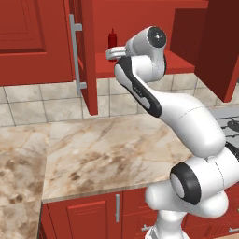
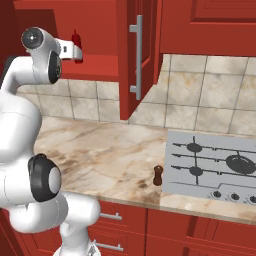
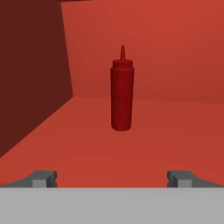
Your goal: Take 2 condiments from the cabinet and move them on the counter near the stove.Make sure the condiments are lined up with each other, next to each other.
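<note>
From the camera behind the arm's left shoulder, the white arm reaches up into the open red cabinet (image 1: 88,56), its hand at the front lip of the red shelf (image 1: 154,63), where the slim red squeeze bottle (image 1: 112,38) stands upright just beyond the wrist; the fingers themselves are hidden behind the arm here, so the jaws cannot be judged from this side. Below, the beige marble counter (image 1: 102,149) stretches out, with a corner of the stove (image 1: 231,128) at the right edge. From the camera on the right, the hand again sits at the shelf's edge with the squeeze bottle (image 2: 76,41) upright just past it, apart from the hand; the cabinet door (image 2: 137,55) hangs open with its long silver bar handle (image 2: 138,57) facing the room. Down on the counter (image 2: 100,150), the dark brown shaker (image 2: 158,175) stands upright just beside the left edge of the stove (image 2: 215,167). Looking along the gripper (image 3: 112,178), the two fingertips (image 3: 43,178) stand spread wide, holding nothing and touching nothing; the red bottle (image 3: 121,94) stands straight ahead on the shelf floor, centred between them but well apart, deeper in the cabinet.
</note>
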Robot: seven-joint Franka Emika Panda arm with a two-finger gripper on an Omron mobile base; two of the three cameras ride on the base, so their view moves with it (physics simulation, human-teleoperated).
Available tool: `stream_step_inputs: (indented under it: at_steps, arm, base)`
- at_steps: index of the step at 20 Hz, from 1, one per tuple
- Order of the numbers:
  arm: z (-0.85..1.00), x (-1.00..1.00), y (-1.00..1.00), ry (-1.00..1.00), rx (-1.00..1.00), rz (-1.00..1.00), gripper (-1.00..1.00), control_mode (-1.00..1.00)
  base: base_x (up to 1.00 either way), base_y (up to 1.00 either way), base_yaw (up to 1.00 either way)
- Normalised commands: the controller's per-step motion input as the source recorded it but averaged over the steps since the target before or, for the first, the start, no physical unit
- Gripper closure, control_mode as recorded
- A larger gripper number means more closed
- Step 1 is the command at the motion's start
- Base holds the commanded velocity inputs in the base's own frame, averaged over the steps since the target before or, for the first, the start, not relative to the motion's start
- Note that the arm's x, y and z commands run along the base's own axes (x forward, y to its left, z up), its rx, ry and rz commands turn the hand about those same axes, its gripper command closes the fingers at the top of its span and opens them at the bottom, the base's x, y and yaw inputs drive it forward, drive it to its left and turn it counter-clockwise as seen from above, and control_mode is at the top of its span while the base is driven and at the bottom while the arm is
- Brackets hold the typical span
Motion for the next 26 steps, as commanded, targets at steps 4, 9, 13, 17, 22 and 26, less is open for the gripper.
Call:
stream_step_inputs:
  at_steps: [4,9,13,17,22,26]
  arm:
    - [0.0,0.1,0.0,0.0,0.0,0.0,-1.0,-1.0]
    - [0.0,0.14,0.0,0.0,0.0,0.0,-1.0,-1.0]
    - [0.0,0.12,0.0,0.0,0.0,0.0,-1.0,-1.0]
    - [0.0,0.15,0.0,0.01,0.0,0.0,-1.0,-1.0]
    - [0.0,0.12,0.0,0.03,0.0,0.0,-1.0,-1.0]
    - [0.0,0.06,0.0,0.02,0.0,0.0,-1.0,-1.0]
  base:
    - [0.0,0.0,0.0]
    - [0.0,0.0,0.0]
    - [0.0,0.0,0.0]
    - [0.0,0.0,0.0]
    - [0.0,0.0,0.0]
    - [0.0,0.0,0.0]
